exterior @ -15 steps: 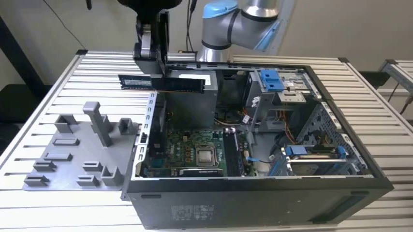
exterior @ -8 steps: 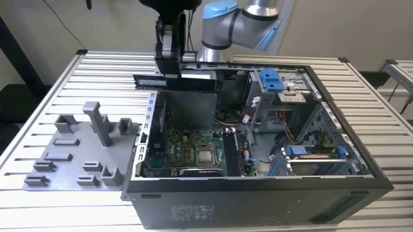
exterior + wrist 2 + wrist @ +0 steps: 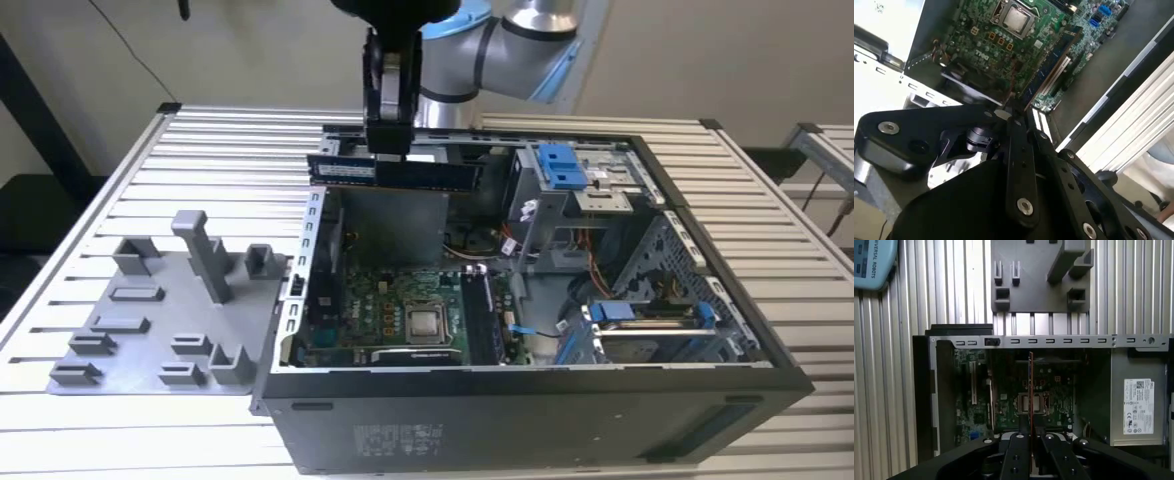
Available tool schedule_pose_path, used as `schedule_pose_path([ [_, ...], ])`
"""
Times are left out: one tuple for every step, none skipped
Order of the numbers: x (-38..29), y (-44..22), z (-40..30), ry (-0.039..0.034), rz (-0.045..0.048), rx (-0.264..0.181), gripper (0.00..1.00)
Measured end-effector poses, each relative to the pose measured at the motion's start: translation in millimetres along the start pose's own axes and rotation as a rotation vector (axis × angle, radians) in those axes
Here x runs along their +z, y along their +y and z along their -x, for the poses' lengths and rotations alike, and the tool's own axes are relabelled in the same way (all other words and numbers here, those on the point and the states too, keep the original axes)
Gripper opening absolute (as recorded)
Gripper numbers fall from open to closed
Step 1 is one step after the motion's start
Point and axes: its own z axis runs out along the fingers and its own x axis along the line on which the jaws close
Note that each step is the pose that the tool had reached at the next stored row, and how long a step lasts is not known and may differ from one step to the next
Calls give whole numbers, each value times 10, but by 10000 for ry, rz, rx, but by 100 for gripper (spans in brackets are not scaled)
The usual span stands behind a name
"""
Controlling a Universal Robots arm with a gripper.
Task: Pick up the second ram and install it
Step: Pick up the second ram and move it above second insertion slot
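The ram (image 3: 391, 172) hangs level in the air, pinched at the middle of its upper edge by the gripper (image 3: 388, 148), whose fingers are clenched on it. In the first wrist view the ram (image 3: 1030, 385) shows edge-on as a thin line running straight out from between the fingers (image 3: 1019, 445). Below the gripper lies the open case (image 3: 534, 385) with the motherboard (image 3: 387, 310) on its floor, and the ram is held well above the board, over the case's far end in the exterior view. The processor (image 3: 427, 323) sits below and ahead of the gripper, and the long slots (image 3: 1054, 65) run just beside it. The tray (image 3: 147, 340) lies outside the case, well apart from the gripper.

To do this step well, it seems the ram must stay square in the grip, its long edge parallel to a free slot, and come down vertically. Any tilt would likely jam one end first. The case walls leave little room beside the arm.
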Motion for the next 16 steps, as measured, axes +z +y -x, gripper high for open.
schedule_pose_path([
  [-1, -30, 1, 0, 6, 0, 14],
  [-1, -59, 2, 0, 11, 0, 14],
  [-1, -88, 3, 0, 16, 0, 14],
  [-2, -118, 5, 1, 23, 0, 14],
  [-3, -146, 6, 0, 27, 1, 14],
  [-3, -174, 7, 0, 33, 1, 14],
  [-4, -205, 8, 0, 38, 1, 14],
  [-4, -233, 9, 1, 43, 1, 14],
  [-5, -261, 10, 2, 49, 0, 14],
  [-6, -287, 11, 2, 53, 1, 14],
  [-6, -314, 12, 2, 57, 1, 14],
  [-7, -340, 14, 2, 62, 2, 14],
  [-7, -366, 14, 3, 66, 2, 14],
  [-8, -391, 15, 3, 70, 1, 14],
  [-9, -417, 16, 4, 74, 1, 14],
  [-9, -443, 18, 3, 78, 1, 14],
])
